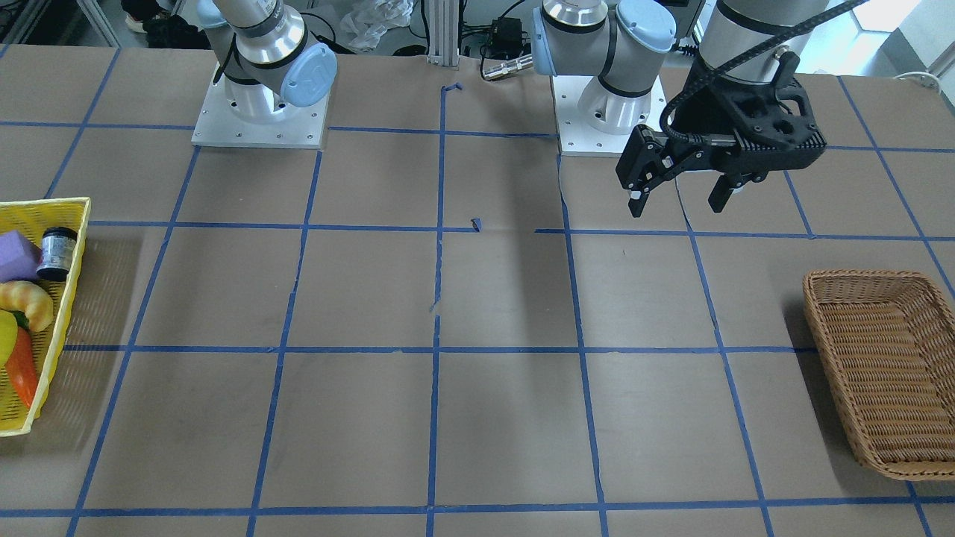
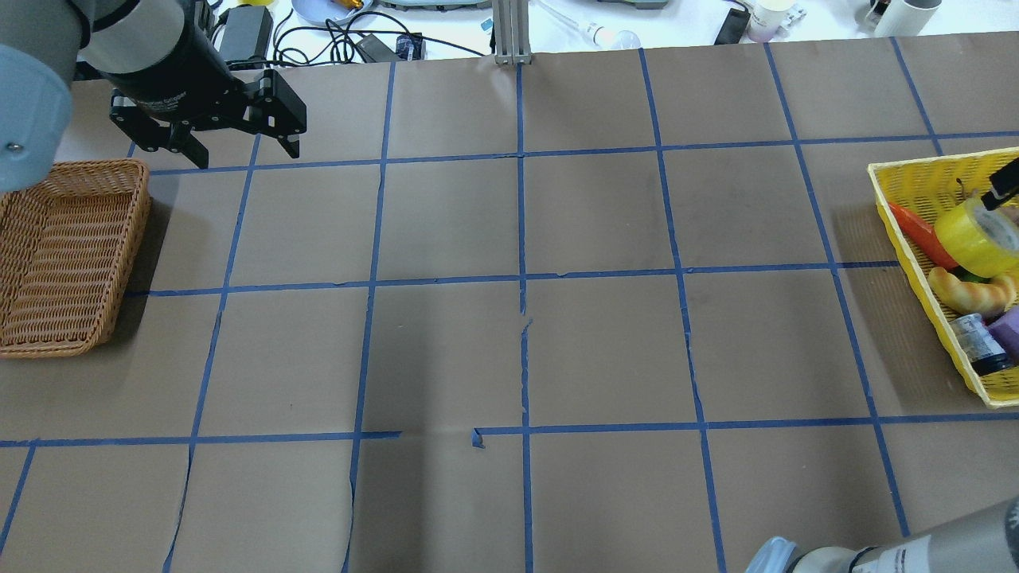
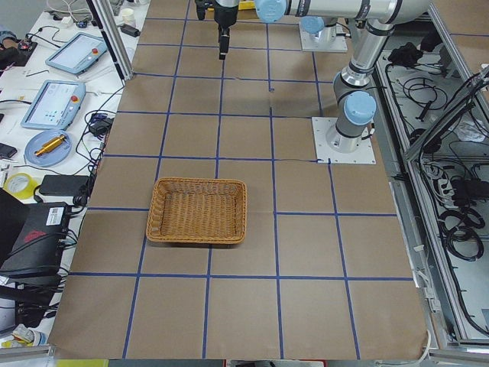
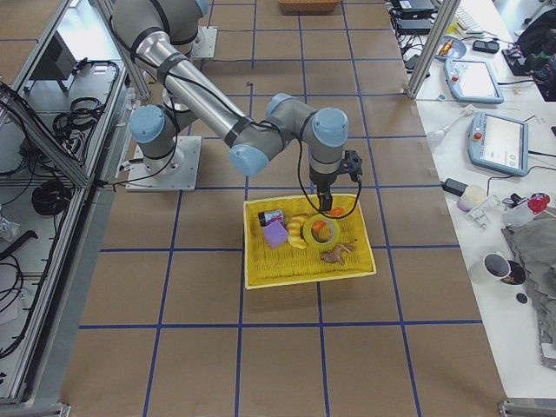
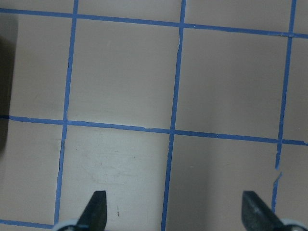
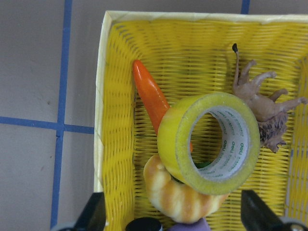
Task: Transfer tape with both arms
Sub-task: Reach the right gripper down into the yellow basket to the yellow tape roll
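Tape [image 6: 209, 142] lies in the yellow basket [image 6: 107, 120], untouched, beneath spread jaws of the right gripper [image 6: 174, 214]; left gripper [image 1: 677, 207] likewise spread.

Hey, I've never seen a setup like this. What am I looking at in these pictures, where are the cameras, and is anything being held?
These are two robot arms bolted to a table gridded with blue lines, each ending in a two-finger claw. Four fixed cameras watch: one behind the robot, one facing it, one at each table end. Two more sit on the wrists, looking down past the fingers. The left claw hangs open over bare table near a wicker basket. The right claw hangs open over a yellow basket holding the tape, a croissant, an orange pepper and a toy lion. Nothing is held.
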Motion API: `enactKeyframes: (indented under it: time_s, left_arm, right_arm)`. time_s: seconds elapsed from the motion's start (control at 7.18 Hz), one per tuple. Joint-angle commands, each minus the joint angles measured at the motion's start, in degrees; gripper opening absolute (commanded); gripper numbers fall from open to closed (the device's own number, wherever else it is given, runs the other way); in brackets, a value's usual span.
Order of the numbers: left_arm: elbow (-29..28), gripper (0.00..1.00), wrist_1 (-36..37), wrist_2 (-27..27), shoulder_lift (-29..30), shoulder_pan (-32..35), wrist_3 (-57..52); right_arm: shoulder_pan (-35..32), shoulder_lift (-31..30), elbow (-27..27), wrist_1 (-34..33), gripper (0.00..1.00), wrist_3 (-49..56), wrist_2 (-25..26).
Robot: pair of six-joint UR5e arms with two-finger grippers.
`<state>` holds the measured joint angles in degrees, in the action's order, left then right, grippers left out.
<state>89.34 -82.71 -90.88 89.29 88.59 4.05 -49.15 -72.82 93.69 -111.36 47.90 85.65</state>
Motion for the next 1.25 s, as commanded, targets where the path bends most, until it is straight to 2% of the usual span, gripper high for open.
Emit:
enactKeyframes:
  time_s: [0.0, 0.28, 0.42, 0.56, 0.7, 0.84, 1.11]
  left_arm:
    - [0.14, 1.00, 0.36, 0.09, 0.00, 0.00, -0.01]
    - [0.05, 1.00, 0.36, 0.00, 0.00, -0.09, -0.10]
    - [0.05, 1.00, 0.44, 0.09, 0.00, -0.09, -0.01]
    - [0.05, 1.00, 0.44, 0.09, 0.00, 0.00, -0.10]
    - [0.05, 1.00, 0.44, 0.00, 0.00, 0.00, -0.01]
    - [0.05, 1.00, 0.44, 0.09, 0.00, 0.00, -0.01]
    - [0.05, 1.00, 0.44, 0.09, 0.00, -0.09, -0.01]
  right_arm:
    - [2.65, 4.25, 1.83, -1.05, 1.00, 5.69, -3.47]
    - [2.65, 6.10, 3.42, -1.92, 1.00, 5.36, -3.48]
    - [2.65, 7.06, 3.43, -5.50, 0.89, 5.01, -2.69]
    - [2.65, 7.60, 3.43, -5.71, 0.35, 5.10, -2.34]
    - [2.65, 7.43, 3.17, -5.71, 0.06, 5.01, -0.94]
    - [2.65, 7.17, 2.99, -5.71, 0.00, 4.75, 1.34]
    - [2.30, 5.68, 2.73, -5.71, 0.00, 2.99, 1.53]
